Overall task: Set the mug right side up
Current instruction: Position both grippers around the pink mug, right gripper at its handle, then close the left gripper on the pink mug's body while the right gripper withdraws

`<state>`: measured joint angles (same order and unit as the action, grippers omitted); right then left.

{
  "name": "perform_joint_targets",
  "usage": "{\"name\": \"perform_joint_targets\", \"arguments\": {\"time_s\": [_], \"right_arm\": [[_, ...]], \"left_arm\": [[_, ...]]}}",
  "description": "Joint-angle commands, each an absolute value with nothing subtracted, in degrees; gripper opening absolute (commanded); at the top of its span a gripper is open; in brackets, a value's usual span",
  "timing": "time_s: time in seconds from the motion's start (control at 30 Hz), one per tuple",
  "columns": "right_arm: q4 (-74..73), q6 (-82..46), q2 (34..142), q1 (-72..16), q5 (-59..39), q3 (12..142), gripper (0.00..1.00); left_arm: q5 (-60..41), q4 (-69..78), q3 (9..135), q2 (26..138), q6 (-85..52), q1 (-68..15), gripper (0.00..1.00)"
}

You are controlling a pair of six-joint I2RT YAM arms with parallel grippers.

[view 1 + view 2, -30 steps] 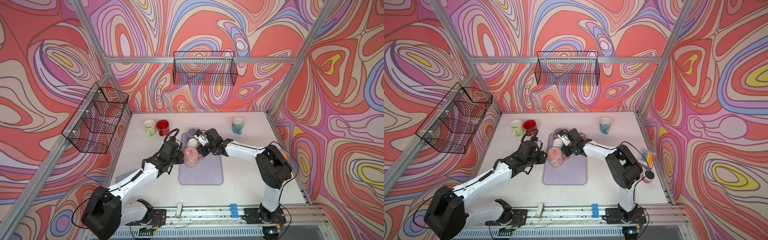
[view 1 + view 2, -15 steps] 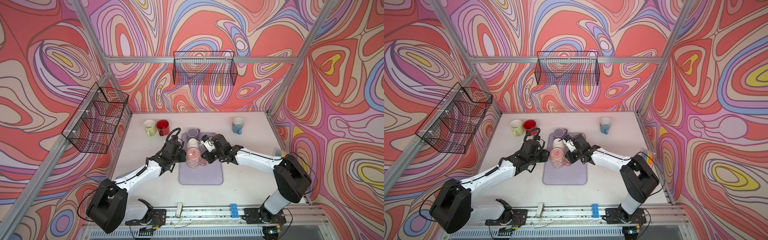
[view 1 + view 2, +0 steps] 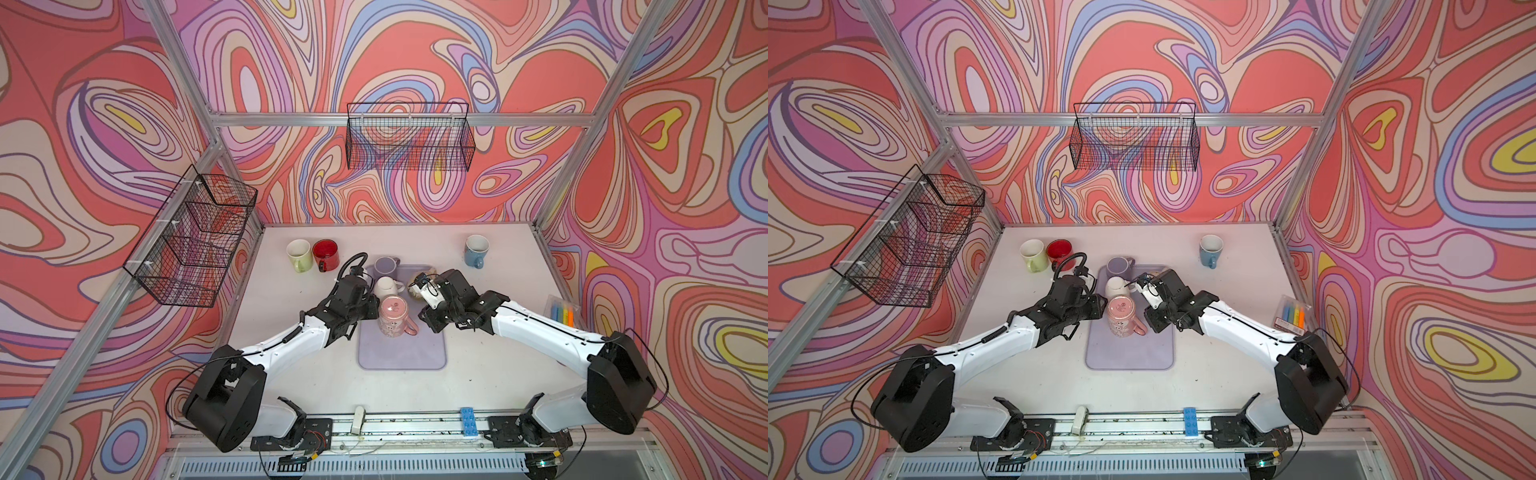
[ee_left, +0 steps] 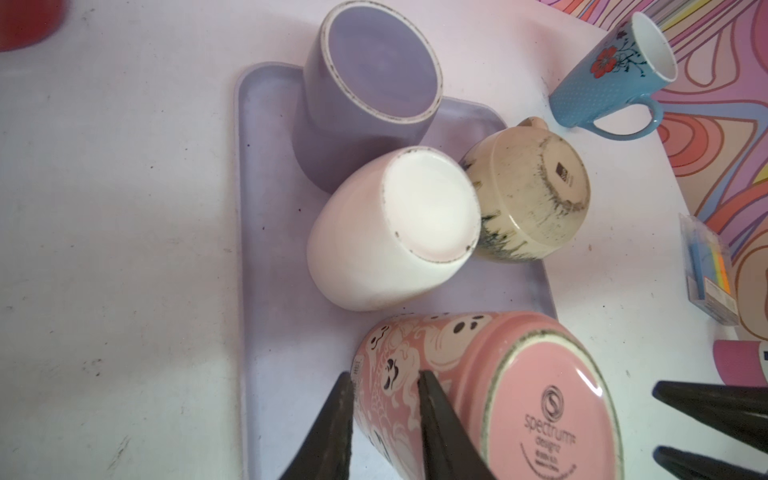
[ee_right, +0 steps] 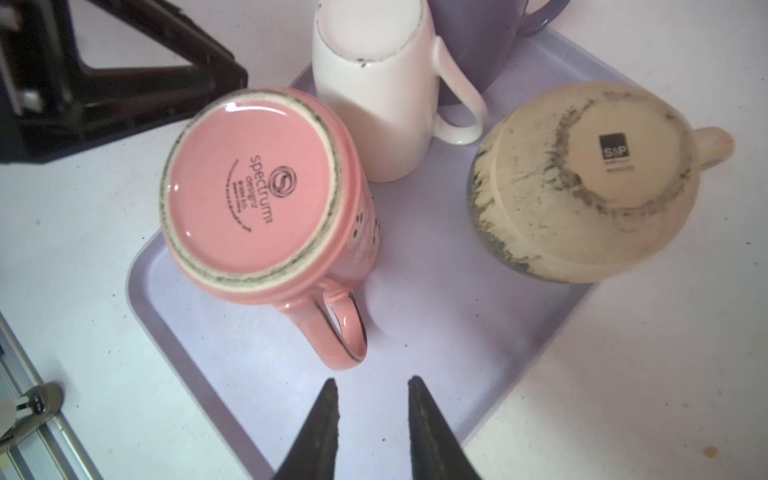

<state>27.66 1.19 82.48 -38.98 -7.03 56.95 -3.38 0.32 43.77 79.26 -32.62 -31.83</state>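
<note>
Right wrist view: the right pincer point(image 5: 371, 380) has its two dark fingers point(image 5: 324, 424) a narrow gap apart with nothing between them. Only the bare lilac tray point(image 5: 436, 332) shows through the gap. Just ahead of the tips, and apart from them, is the handle point(image 5: 340, 328) of the pink mug point(image 5: 249, 187). That mug stands bottom up on the tray, with its stamped base facing the camera. Beyond it from this pincer stands a white mug point(image 5: 374, 104), also bottom up. A cream mug point(image 5: 582, 187) sits ahead and off to one side, inverted at the tray's edge.

In the left wrist view the left pincer point(image 4: 384, 378) is likewise narrowly parted and grips nothing. The pink mug's ghost-patterned side shows behind its fingers and through the gap. Whether the pads touch that wall cannot be told. Farther ahead of this pincer are the white mug, the cream mug and an inverted purple mug point(image 4: 365, 91). Well past those, an upright blue mug point(image 4: 602, 91) stands on the bench point(image 4: 104, 208).

In both top views the pink mug point(image 3: 392, 318) point(image 3: 1121, 316) stands between the two pincers. The left one point(image 3: 371, 311) is at the side away from the handle, and the right one point(image 3: 423, 322) is on the handle side.
</note>
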Motion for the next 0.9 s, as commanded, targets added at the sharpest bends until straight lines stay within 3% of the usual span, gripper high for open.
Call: {"name": "perform_joint_targets", "arguments": {"time_s": [0.0,0.47,0.87], "right_arm": [[29.70,2.96,82.49,-39.11,-7.07,55.13,0.30],[21.62,-0.84,89.74,-39.12,-1.64,54.50,0.27],[18.81,-5.42,91.46,-41.39,-3.90,53.60,0.25]], "left_arm": [[-3.42,1.84,45.52,79.94,-31.92,-32.34,0.31],[-0.50,-6.42,38.71,69.54,-31.90,-32.68,0.31],[-1.21,-0.94,39.18,75.26,-33.73,-35.86,0.30]]}}
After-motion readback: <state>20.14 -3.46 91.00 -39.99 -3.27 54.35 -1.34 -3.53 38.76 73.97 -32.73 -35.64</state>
